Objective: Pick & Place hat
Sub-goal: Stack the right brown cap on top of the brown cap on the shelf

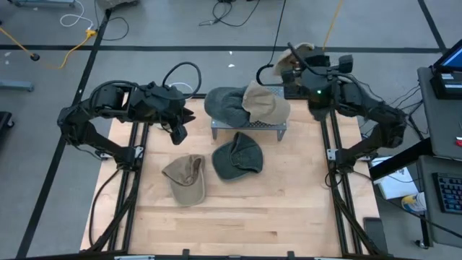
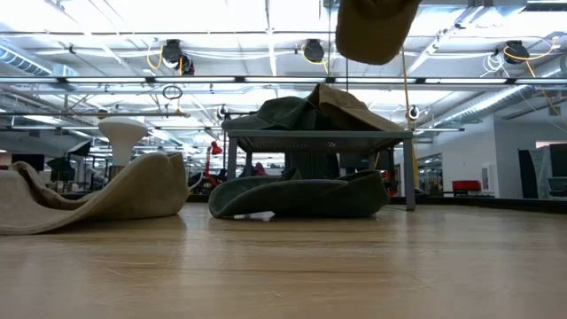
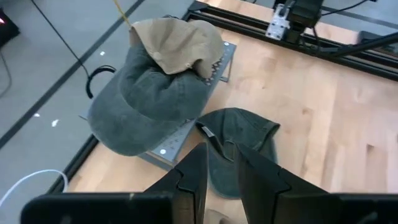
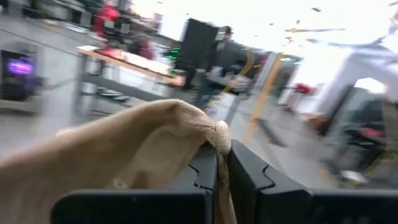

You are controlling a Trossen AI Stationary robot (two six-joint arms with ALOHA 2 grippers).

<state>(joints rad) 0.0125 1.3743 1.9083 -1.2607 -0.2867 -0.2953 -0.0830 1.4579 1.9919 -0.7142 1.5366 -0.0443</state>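
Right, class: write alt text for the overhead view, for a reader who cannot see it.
Seen from above, a small metal rack at the back of a wooden table holds a green cap and a tan cap. Another green cap and tan cap lie in front. The left gripper hangs left of the rack; the right gripper holds a tan cap behind it.

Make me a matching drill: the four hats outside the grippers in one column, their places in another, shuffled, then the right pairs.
Hats:
1. green hat
2. tan hat
3. second green hat
4. second tan hat

Places:
A. flat on the table, in front of the rack
B. on the rack, left part
C. on the table, nearer the left arm's side
D. on the rack, right part, overlapping the hat beside it

Pairs: 1-B, 2-D, 3-A, 4-C
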